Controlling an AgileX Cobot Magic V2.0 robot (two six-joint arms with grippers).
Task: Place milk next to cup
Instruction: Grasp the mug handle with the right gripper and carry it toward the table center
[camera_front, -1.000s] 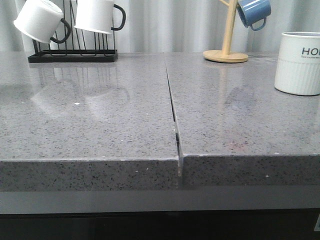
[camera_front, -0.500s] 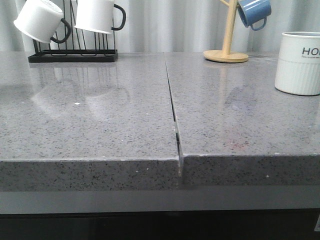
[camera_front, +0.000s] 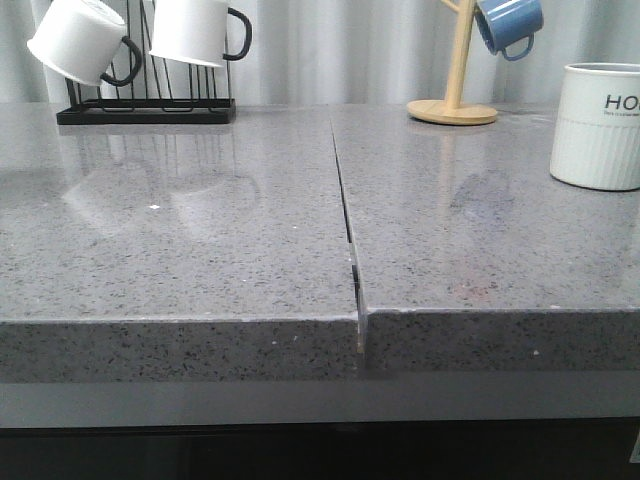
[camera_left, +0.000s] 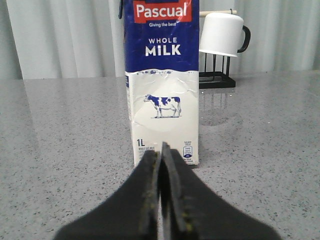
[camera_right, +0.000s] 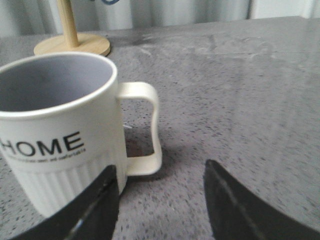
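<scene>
The milk (camera_left: 162, 85) is standing upright on the grey counter (camera_left: 60, 150), just ahead of the left gripper (camera_left: 162, 150), whose fingers are pressing together on nothing. The right gripper (camera_right: 160, 185) is spreading wide beside the cup (camera_right: 60, 135), its handle (camera_right: 145, 127) facing the gap.

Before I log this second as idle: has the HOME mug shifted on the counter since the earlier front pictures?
No. In the front view the HOME mug sits the same way beside the wooden mug tree's base, its right side cut off by the frame as before.

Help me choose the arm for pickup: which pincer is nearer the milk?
Left. The left pincer sits shut just in front of the milk. The right pincer is open beside the cup, no milk in its view.
</scene>
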